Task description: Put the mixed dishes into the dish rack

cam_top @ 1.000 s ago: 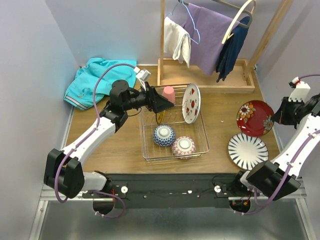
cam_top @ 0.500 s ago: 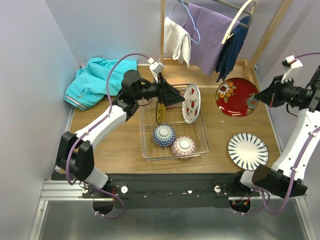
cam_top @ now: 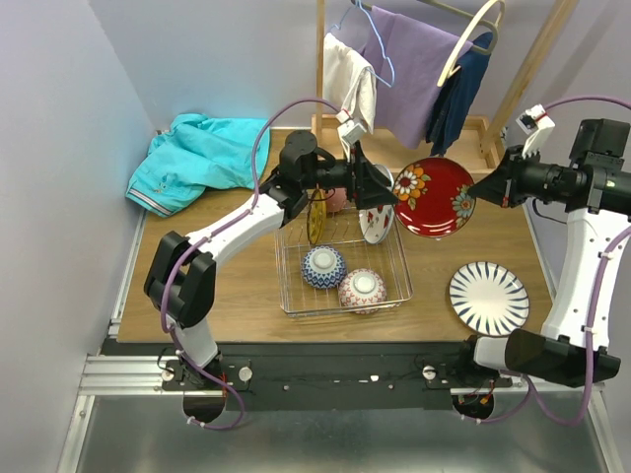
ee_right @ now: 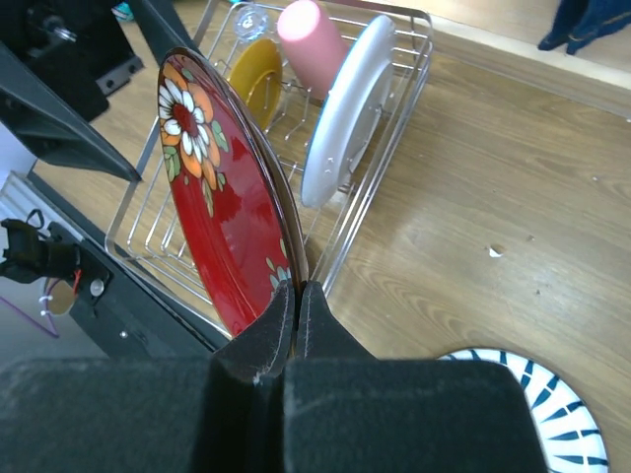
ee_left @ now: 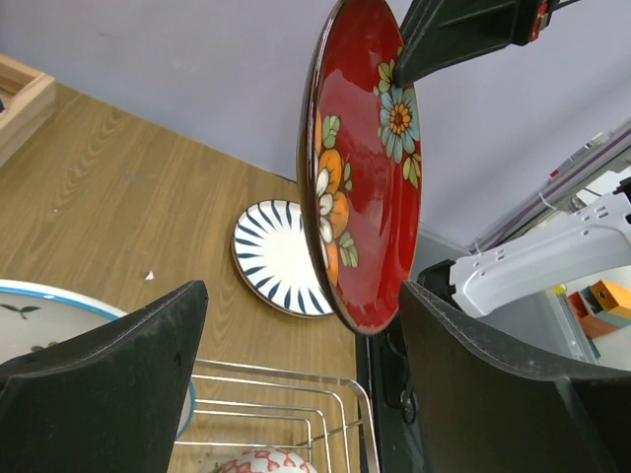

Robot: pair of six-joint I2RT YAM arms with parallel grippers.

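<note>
My right gripper [cam_top: 490, 187] is shut on the rim of the red flowered plate [cam_top: 434, 197] and holds it on edge in the air, just right of the silver wire dish rack [cam_top: 396, 281]. The right wrist view shows the pads [ee_right: 278, 317] pinching the plate [ee_right: 217, 217]. My left gripper [cam_top: 378, 189] is open beside the plate; in its wrist view the plate [ee_left: 365, 168] hangs between the spread fingers [ee_left: 108, 374], nearer the right one. In the rack are a blue-patterned bowl [cam_top: 323, 266], pink-patterned bowl [cam_top: 362, 289], yellow plate [cam_top: 315, 219], pink cup [ee_right: 311, 44], clear glass [ee_right: 246, 20] and white fruit plate [ee_right: 345, 108].
A blue-and-white striped plate [cam_top: 489, 298] lies on the table right of the rack. A wooden clothes rack with hanging garments [cam_top: 414, 69] stands at the back. A teal cloth [cam_top: 192, 158] lies at the back left.
My right gripper raised the red plate higher and carried it left toward the rack. My left gripper swung right over the rack's back to meet it.
</note>
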